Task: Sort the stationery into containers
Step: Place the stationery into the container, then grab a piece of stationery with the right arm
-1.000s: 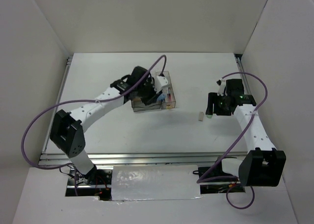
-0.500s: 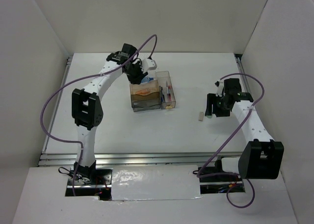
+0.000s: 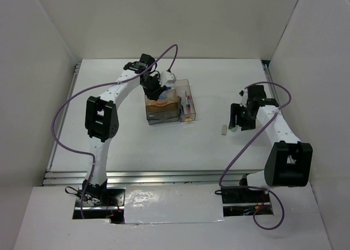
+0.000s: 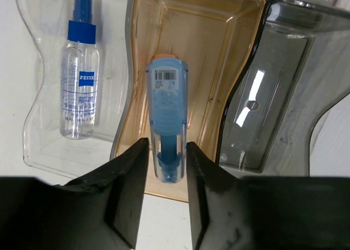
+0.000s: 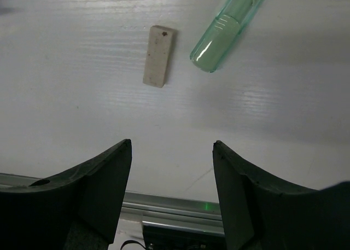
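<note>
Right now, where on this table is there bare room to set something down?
Bare table lies left of the organizer, between it and the beige piece, and along the front rail. Crowded: the organizer under the left gripper, and the mint-green piece and beige piece by the right gripper.

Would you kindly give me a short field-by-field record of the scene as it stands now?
left gripper: straddles blue orange-capped piece in brown compartment; grip unclear
right gripper: open, above table
loose on table: beige piece, mint-green tube
clear compartment: blue-capped bottle
</note>
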Robot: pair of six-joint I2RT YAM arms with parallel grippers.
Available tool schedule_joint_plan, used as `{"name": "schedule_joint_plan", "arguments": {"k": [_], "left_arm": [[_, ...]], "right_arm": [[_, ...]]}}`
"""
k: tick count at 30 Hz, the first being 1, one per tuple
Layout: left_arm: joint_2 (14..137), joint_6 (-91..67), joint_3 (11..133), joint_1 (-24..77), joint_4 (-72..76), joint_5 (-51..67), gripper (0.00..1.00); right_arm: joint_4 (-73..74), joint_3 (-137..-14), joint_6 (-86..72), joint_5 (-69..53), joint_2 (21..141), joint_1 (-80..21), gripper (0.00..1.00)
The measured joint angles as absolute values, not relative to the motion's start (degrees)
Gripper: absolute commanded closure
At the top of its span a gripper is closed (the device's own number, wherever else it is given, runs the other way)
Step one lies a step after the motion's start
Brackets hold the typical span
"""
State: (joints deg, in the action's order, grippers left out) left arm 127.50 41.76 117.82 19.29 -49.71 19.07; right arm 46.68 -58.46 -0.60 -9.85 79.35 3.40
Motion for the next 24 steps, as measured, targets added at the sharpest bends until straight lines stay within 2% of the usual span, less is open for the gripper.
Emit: {"name": "schedule_joint_plan", "arguments": {"k": [2, 3, 6, 7, 9, 16, 24], "left_arm": [[127.9, 41.6, 117.8, 19.3, -49.8, 18.9, 0.5], [127.9, 41.4, 117.8, 19.3, -49.6, 18.7, 0.44], [127.9, 40.1, 118.0, 19.3, -48.8, 18.0, 0.42], [127.9, 39.6, 118.0, 19.3, -48.4, 17.8, 0.28], [127.8, 38.2, 118.0, 19.2, -47.7, 17.5, 0.25], [120.2, 30.8, 112.9, 17.8, -43.6, 18.4, 0.24], [96.7, 18.9, 94.3, 10.0, -33.3, 23.5, 0.22]], "right_arm": [[46.5, -59.0, -1.3, -9.3, 80.6, 3.8, 0.32], [46.4, -59.4, -1.7, -8.9, 81.3, 4.0, 0.32], [46.3, -60.7, -2.9, -7.4, 84.0, 4.6, 0.33], [46.2, -61.3, -3.5, -6.8, 85.0, 4.7, 0.33], [46.2, -62.8, -4.5, -5.6, 87.5, 5.0, 0.34], [45.7, -67.9, -8.2, -1.1, 96.6, 5.2, 0.4], [45.4, -72.5, -9.7, 2.0, 103.4, 5.4, 0.43]]}}
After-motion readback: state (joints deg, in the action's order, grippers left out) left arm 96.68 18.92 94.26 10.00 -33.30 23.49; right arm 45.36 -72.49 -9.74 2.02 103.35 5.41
